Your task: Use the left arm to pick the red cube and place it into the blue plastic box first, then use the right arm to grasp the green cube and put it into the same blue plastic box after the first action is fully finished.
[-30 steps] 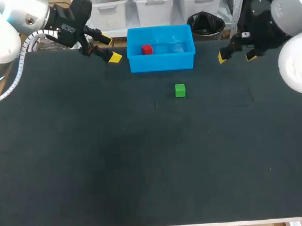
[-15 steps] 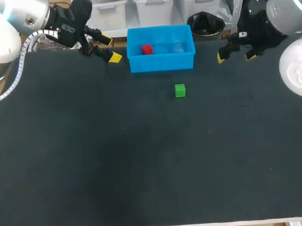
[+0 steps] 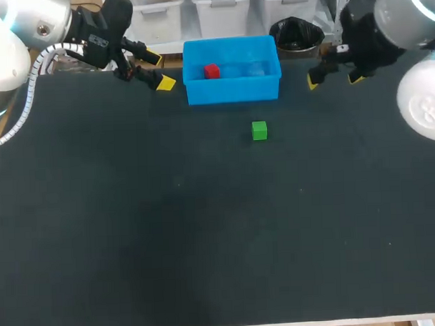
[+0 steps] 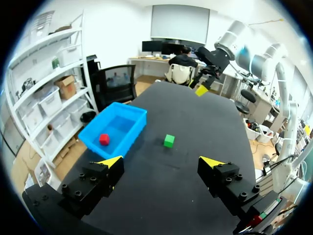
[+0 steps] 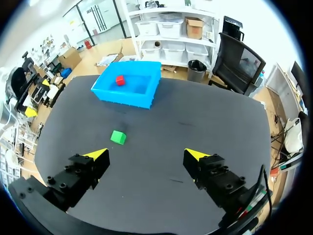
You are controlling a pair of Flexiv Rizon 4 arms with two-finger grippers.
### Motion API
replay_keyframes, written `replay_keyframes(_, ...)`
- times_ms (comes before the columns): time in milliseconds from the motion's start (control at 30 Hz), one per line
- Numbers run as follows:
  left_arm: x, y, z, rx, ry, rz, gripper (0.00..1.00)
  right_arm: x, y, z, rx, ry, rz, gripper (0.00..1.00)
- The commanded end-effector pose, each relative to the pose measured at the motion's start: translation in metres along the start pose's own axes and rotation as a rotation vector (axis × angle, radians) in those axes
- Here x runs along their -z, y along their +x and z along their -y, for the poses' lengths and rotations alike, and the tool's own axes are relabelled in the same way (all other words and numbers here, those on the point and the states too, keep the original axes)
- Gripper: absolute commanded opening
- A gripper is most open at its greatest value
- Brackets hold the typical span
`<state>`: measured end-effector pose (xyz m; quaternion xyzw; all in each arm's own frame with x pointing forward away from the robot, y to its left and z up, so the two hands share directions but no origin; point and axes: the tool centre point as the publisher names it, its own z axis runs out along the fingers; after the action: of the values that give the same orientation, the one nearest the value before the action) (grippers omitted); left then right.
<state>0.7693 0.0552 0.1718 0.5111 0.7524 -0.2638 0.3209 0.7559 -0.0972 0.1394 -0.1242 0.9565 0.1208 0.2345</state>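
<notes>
Already the red cube (image 3: 212, 71) lies inside the blue plastic box (image 3: 233, 91).
The green cube (image 3: 259, 130) sits on the tabletop (image 3: 205, 228) near the box's front wall; left tool (image 3: 158, 70) hangs released beside the box's left end, right tool (image 3: 335, 79) released off its right.

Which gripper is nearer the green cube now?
Right. The right gripper is behind-right of the green cube; the left gripper is farther, left of the blue box.
</notes>
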Motion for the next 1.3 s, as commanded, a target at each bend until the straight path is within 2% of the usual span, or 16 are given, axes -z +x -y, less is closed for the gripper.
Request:
replay_keyframes(33, 0.000, 0.001, 0.000, -0.004, 0.001, 0.005, 1.00, -0.013, -0.017, -0.021, -0.010, 0.040, -0.025, 1.00)
replay_keyframes(533, 0.000, 0.001, 0.000, -0.004, 0.001, 0.005, 1.00, -0.038, -0.039, -0.083, -0.095, 0.140, -0.113, 1.00)
replay_keyframes(800, 0.000, 0.001, 0.000, -0.004, 0.001, 0.005, 1.00, -0.044, -0.038, -0.095, -0.133, 0.195, -0.172, 1.00)
replay_keyframes(1033, 0.000, 0.001, 0.000, -0.004, 0.001, 0.005, 1.00, -0.048, -0.035, -0.105, -0.153, 0.209, -0.224, 1.00)
replay_keyframes(1300, 0.000, 0.001, 0.000, -0.004, 0.001, 0.005, 1.00, -0.048, -0.036, -0.111, -0.149, 0.177, -0.208, 1.00)
